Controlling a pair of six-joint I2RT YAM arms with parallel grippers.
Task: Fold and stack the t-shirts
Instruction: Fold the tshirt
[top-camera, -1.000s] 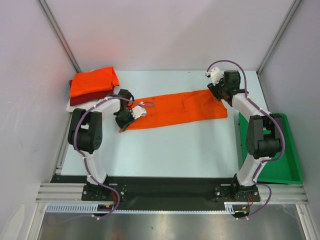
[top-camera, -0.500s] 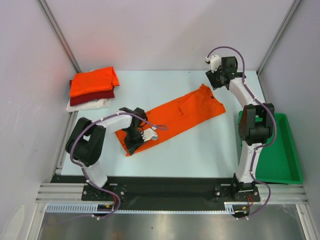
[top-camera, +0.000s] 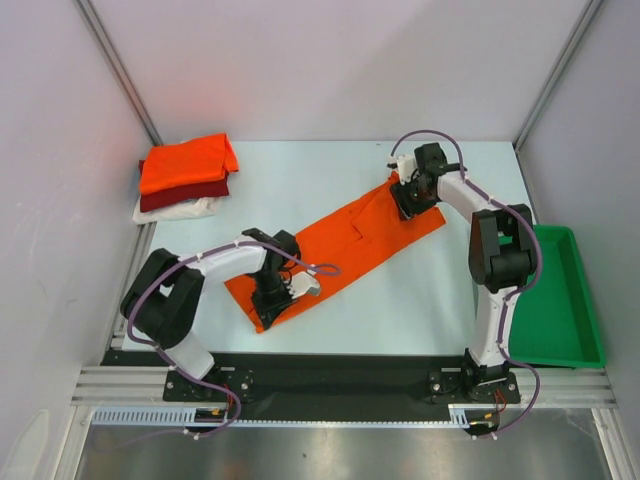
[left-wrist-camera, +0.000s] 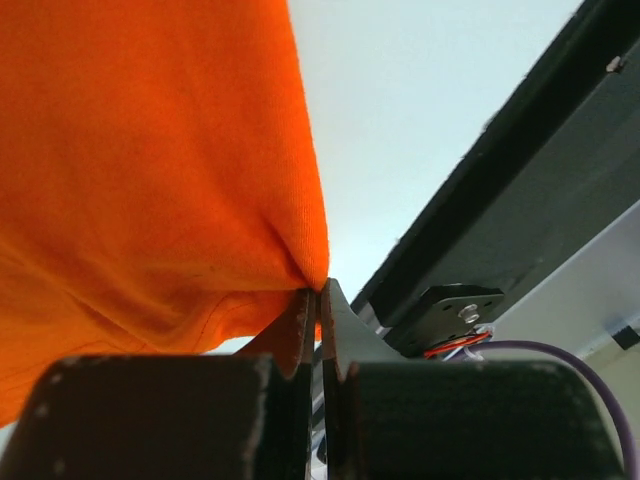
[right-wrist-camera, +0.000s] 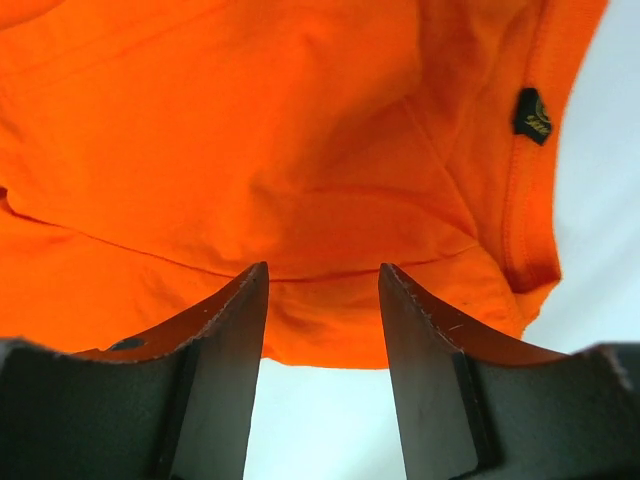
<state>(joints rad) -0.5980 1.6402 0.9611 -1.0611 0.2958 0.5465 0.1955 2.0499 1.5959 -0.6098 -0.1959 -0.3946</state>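
T-shirt pinched in left claw; right claw gapes over its far end.

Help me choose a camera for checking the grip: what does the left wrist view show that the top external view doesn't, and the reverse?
Left wrist only: the left gripper pinched shut on a fold of the orange t-shirt. Top external only: the folded stack far left, the green tray and the right gripper at the shirt's far end. Both: the shirt on the pale table.
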